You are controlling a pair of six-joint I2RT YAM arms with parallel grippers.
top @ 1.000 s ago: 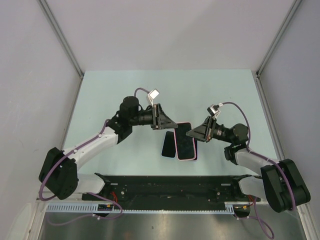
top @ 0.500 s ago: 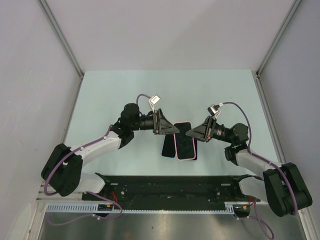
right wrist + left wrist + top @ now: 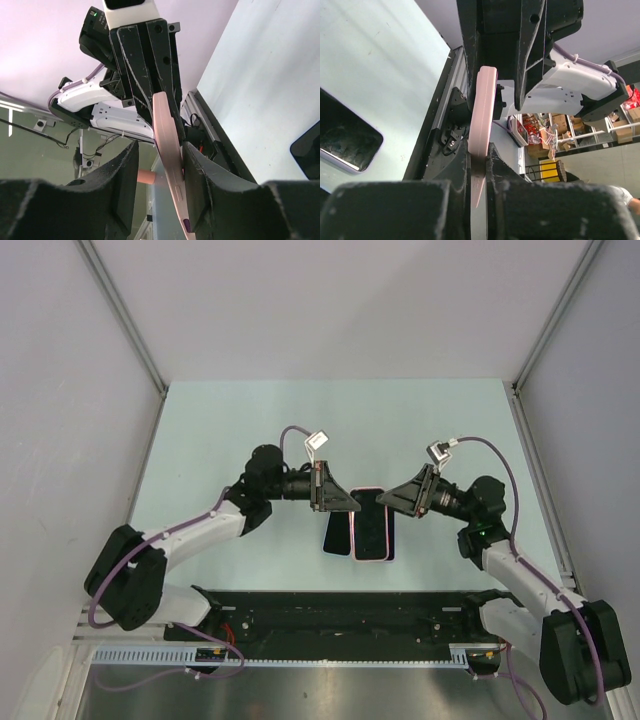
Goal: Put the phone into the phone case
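Clamping one long side of the pink case [image 3: 482,110], the left gripper [image 3: 479,187] is pinching the thin rim with its fingers almost together. The right gripper [image 3: 161,152] is sitting at the opposite long side with its fingers apart. The case is running between them, seeming to touch one pad with a gap to the other, so it is not squeezing there.

The case is hanging roughly level between the two wrists, apparently lifted off the worktop [image 3: 250,420], over its middle and nearer the near edge than the far edge. The phone [image 3: 336,532] is lying flat on the worktop, dark face up, just left of the case and partly under it from overhead. Nothing is touching it, and it is not yet going into the case.

The case is looking thin, light and bendy. With only one side pinched it is probably drooping or twisting, so a grip on the rim at both short ends is looking steadier. The phone is looking stiff, glossy and heavier, and its glass is likely fragile and slippery. Lying flat it is offering little to grab, so taking it across the long edges near the middle is looking like the best hold
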